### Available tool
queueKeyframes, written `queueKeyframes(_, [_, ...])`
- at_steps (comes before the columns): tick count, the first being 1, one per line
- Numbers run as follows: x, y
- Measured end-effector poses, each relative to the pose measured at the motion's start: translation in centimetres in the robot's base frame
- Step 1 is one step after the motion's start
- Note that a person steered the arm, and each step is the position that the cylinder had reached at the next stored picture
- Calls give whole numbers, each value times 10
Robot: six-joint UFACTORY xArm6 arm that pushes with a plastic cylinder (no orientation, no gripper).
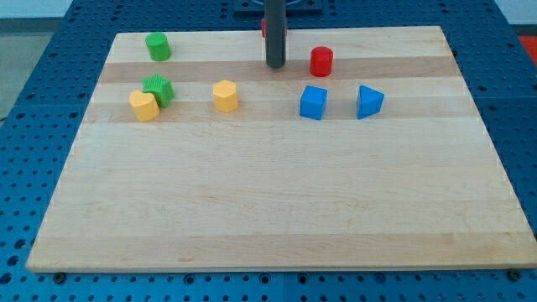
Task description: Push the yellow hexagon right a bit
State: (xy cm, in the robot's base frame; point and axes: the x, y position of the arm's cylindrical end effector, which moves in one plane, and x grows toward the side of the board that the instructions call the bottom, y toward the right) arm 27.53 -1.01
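Note:
The yellow hexagon [225,96] sits on the wooden board [277,210] in its upper middle-left part. My tip [275,65] rests on the board up and to the right of the hexagon, about 60 pixels away, not touching it. A red cylinder [321,61] stands just right of my tip. The rod runs up out of the view's top.
A second yellow block [144,106] touches a green star-like block [158,89] at the left. A green cylinder [158,46] is at the upper left. A blue cube [313,102] and a blue triangular block [368,101] lie at the right. A red block [263,27] peeks out behind the rod.

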Motion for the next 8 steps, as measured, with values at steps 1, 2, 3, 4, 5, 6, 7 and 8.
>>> queueKeyframes(1, [-5, -7])
queueKeyframes(2, [-13, -16])
queueKeyframes(3, [-23, -26])
queueKeyframes(4, [-27, -39])
queueKeyframes(5, [-2, -40])
queueKeyframes(6, [58, -26])
queueKeyframes(7, [110, -12])
queueKeyframes(8, [130, -71])
